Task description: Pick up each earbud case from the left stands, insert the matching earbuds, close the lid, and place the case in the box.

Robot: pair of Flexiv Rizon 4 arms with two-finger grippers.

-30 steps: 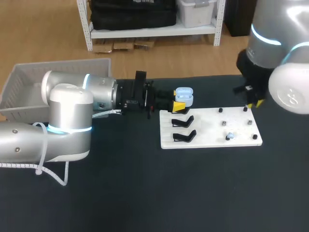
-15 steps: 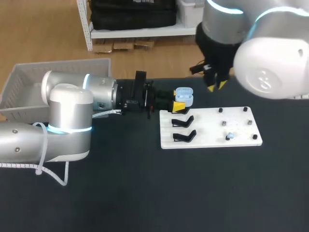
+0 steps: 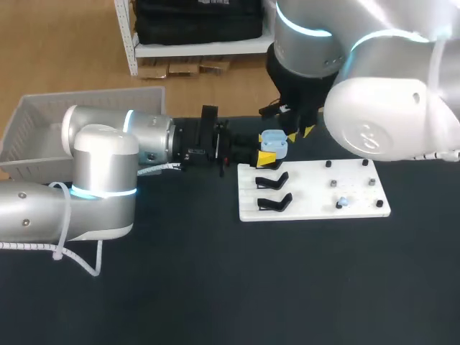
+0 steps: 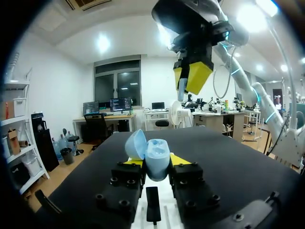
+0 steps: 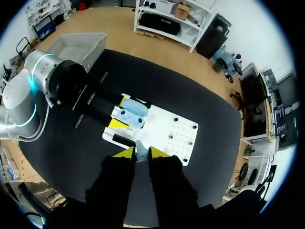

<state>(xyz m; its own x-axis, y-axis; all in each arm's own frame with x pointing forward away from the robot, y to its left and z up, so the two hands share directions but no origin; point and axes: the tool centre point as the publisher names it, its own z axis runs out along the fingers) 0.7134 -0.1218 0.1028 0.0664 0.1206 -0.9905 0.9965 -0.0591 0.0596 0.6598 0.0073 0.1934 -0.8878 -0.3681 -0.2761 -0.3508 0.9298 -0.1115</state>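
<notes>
Across the black bench (image 3: 215, 287) two arms come in, one from each side. The left arm (image 3: 100, 165) lies low and level along the far part of the bench. The right arm (image 3: 374, 108) comes down from the far right corner, past the middle.

At the far left edge sits one white slatted box (image 3: 36, 122). Right of centre lies one white board (image 3: 316, 194). Its left part carries three black stands (image 3: 272, 180), one behind the other, and none holds anything. On its right part I count six small pegs.

The left gripper (image 4: 156, 164) is clenched on the one light blue earbud case (image 4: 155, 160), a yellow tip touching it on either side. The case stands upright with its lid (image 4: 136, 144) swung open. It is held at the board's far left corner, just beyond the stands.

The right gripper (image 5: 139, 152) points downward above the case and slightly beyond it, apart from it. It is pinched on one small pale earbud (image 4: 182, 89) between its yellow tips.

A second earbud (image 3: 343, 203) rests on the board's near right part, beside the pegs and well apart from the case.
</notes>
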